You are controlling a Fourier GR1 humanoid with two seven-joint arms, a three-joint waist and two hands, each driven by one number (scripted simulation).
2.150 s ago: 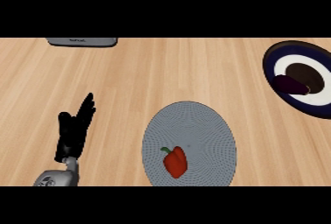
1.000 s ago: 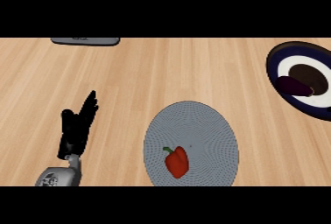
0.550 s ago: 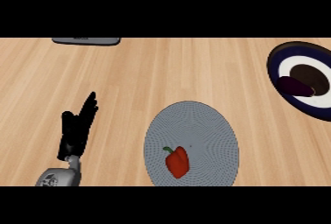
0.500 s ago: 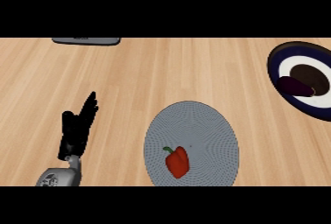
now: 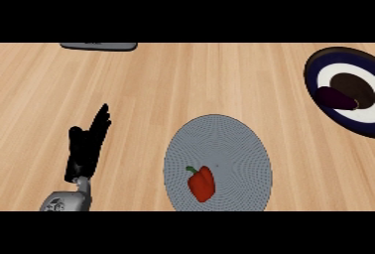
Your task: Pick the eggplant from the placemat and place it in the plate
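Observation:
A dark purple eggplant (image 5: pixel 337 97) lies in the plate (image 5: pixel 321 96) at the right edge of the head view, a dark-rimmed plate with a white ring and dark centre. The round grey placemat (image 5: pixel 227 144) sits at lower centre and carries a red bell pepper (image 5: pixel 201 183) near its lower left. My left hand (image 5: pixel 86 146) rests open at the lower left, fingers straight and pointing up, well apart from the placemat. My right hand does not show.
A flat grey object (image 5: pixel 99 46) lies at the top left edge of the wooden counter (image 5: pixel 183 84).
The view has shifted slightly, so everything sits a little further right. The left hand stays open and still.

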